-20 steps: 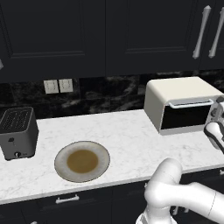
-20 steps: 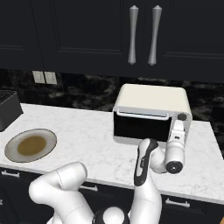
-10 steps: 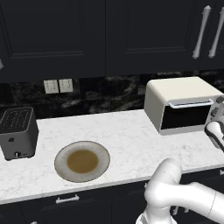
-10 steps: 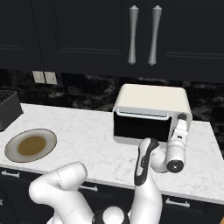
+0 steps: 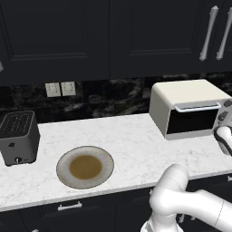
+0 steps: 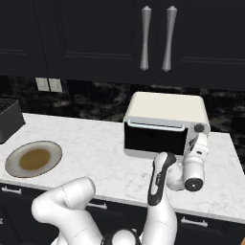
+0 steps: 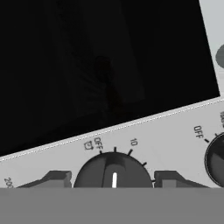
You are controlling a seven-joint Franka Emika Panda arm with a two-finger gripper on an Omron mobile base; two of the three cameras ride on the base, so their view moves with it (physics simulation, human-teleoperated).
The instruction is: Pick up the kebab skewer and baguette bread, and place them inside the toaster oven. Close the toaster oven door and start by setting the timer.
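The plate (image 5: pixel 84 167) on the desk (image 5: pixel 131 140) holds only a brown patch; the oven (image 6: pixel 165 124) stands at the desk's right end with its door (image 6: pixel 154 139) shut, contents hidden behind dark glass; the fingers (image 7: pixel 113 180) are spread either side of a dark knob (image 7: pixel 114 173), gripping nothing; the dial reads "OFF" and "10".

Printed on the toaster oven (image 7: pixel 175 127) panel: "OFF" and "10" above the near knob (image 7: pixel 114 173); another "OFF" beside the second knob (image 7: pixel 215 159); possibly "200" at the left edge.
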